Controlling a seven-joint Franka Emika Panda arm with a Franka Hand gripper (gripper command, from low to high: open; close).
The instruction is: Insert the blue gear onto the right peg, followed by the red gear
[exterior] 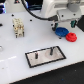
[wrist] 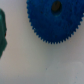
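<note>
Blue gear flat on white tabletop, touching or just beside red gear, well apart from grey plate with right peg. Gripper directly above blue gear; opened or closed impossible to tell. Best centred over hub before closing, avoiding a nudge to red gear. Open room between gears and plate; beige block well aside.

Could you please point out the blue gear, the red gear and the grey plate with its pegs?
blue gear (exterior: 61, 32): exterior view, on its flat face beside the hub.
red gear (exterior: 71, 36): exterior view, on its top face.
grey plate (exterior: 42, 56): exterior view, on its bare grey surface between the pegs and the border.
</note>
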